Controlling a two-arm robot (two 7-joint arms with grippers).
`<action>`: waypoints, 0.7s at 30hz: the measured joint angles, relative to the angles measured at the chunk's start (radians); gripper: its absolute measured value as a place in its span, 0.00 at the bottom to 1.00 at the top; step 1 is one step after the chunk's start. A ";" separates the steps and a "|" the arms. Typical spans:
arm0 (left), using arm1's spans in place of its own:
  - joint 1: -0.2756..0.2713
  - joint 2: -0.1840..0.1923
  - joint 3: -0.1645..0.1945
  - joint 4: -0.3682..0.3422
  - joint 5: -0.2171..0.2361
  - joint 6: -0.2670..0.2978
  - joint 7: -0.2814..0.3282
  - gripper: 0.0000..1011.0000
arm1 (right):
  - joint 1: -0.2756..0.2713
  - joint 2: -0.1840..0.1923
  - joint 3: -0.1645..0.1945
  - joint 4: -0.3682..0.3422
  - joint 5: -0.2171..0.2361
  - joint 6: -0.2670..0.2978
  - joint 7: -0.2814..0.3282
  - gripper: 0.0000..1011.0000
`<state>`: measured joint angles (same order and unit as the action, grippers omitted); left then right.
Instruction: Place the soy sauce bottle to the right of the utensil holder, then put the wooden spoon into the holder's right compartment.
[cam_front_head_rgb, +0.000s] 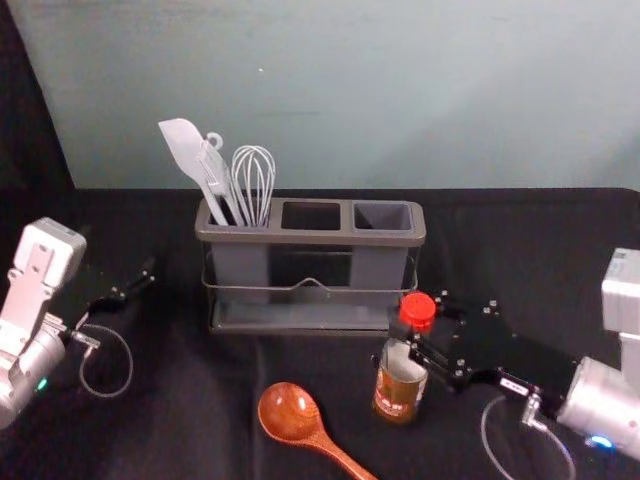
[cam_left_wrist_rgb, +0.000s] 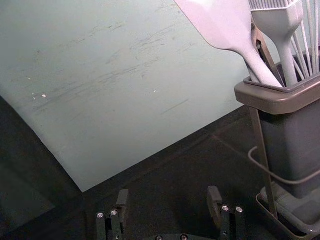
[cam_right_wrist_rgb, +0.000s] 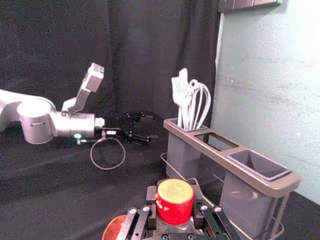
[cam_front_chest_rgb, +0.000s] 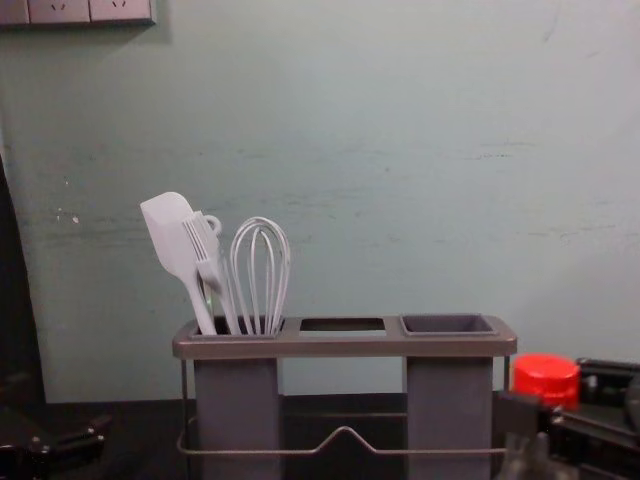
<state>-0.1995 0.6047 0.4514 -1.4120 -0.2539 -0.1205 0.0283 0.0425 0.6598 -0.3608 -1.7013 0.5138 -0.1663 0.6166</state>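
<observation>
Two placements are required; neither appears complete. The right gripper, right of centre in the head view, is closed about the soy sauce bottle, red-capped and labelled, in front of the right end of the utensil holder; final positioning and release presumably remain. The wooden spoon, glossy, oval-bowled, lies untouched at lower centre. The right compartment, a smooth rectangular cup, is vacant; a white wire whisk and flat-bladed spatula occupy the left. The left gripper, at the head view's left, is parked, fingers spread.
</observation>
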 joint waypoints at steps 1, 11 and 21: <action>0.000 0.000 0.000 0.000 0.000 0.000 0.000 1.00 | -0.018 0.009 0.013 -0.017 0.002 -0.004 -0.005 0.39; 0.000 0.000 0.000 0.000 0.000 0.000 0.000 1.00 | -0.168 0.075 0.142 -0.115 0.018 -0.035 -0.052 0.39; 0.000 0.000 0.000 0.000 0.000 0.000 0.000 1.00 | -0.223 0.075 0.248 -0.086 0.018 -0.056 -0.097 0.39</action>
<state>-0.1995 0.6047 0.4514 -1.4120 -0.2539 -0.1205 0.0283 -0.1803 0.7350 -0.1123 -1.7876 0.5318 -0.2219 0.5198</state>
